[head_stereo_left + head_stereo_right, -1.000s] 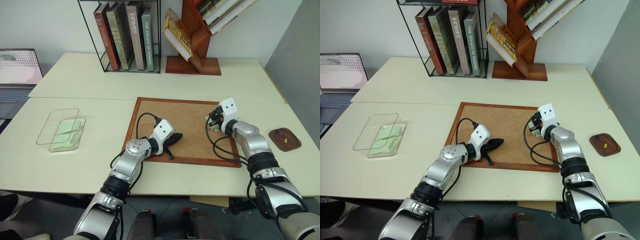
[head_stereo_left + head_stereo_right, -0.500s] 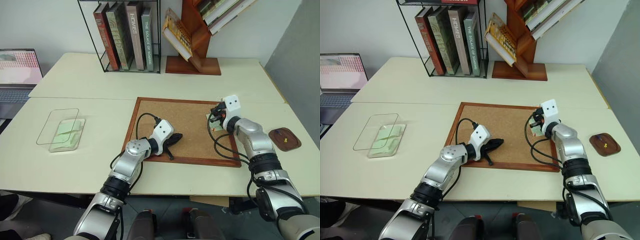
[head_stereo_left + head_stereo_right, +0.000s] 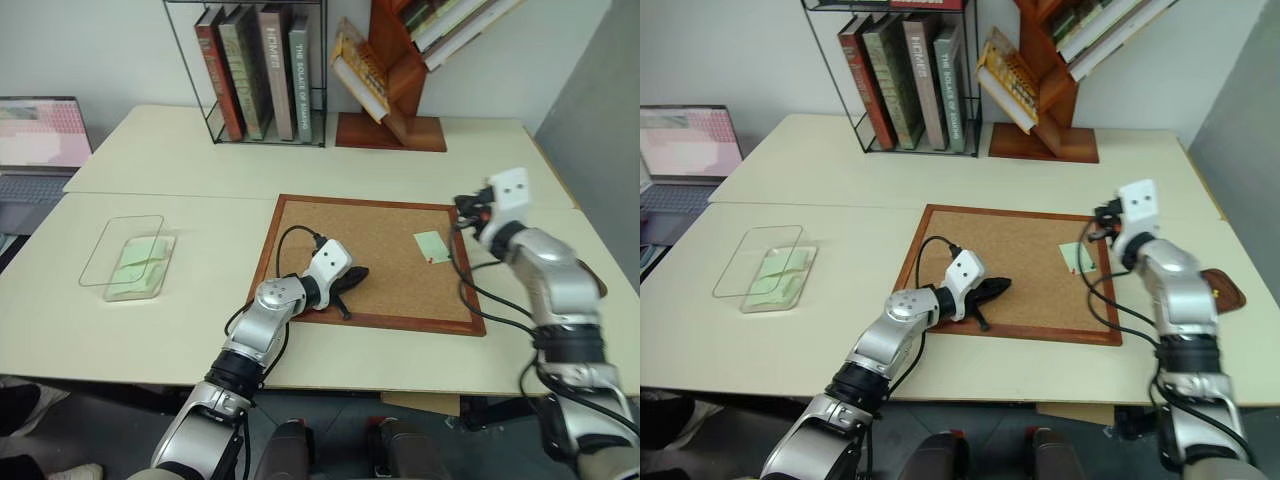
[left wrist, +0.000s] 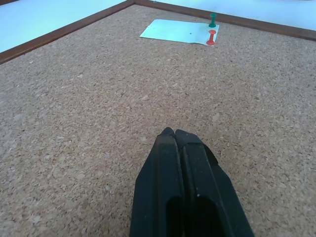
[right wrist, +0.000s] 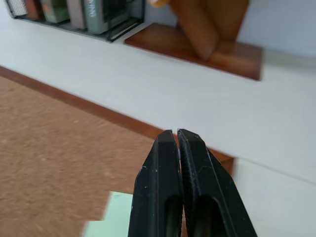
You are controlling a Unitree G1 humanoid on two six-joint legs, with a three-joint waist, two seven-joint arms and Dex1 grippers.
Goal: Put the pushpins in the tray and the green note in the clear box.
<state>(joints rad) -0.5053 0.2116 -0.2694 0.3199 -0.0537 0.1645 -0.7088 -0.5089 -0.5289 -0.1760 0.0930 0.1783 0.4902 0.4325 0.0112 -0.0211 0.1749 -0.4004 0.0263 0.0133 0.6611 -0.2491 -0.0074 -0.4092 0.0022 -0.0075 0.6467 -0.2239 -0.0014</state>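
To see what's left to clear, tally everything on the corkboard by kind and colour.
Red pushpin: 1
Green pushpin: 1
Green note: 1
Total on the corkboard: 3

Two pushpins (image 4: 211,28), one green note (image 4: 177,30), one corkboard (image 3: 375,262).

Bright, even indoor light, soft from above; shadows weak & short, e.g. under left gripper (image 3: 352,277) on the corkboard (image 3: 385,225). No hard glare. Laptop screen (image 3: 40,132) washed out. Right wrist view blurred beyond the gripper, bkgd books smeared. Left wrist view sharp nearby, cork grain clear; slightly softer w/ distance.
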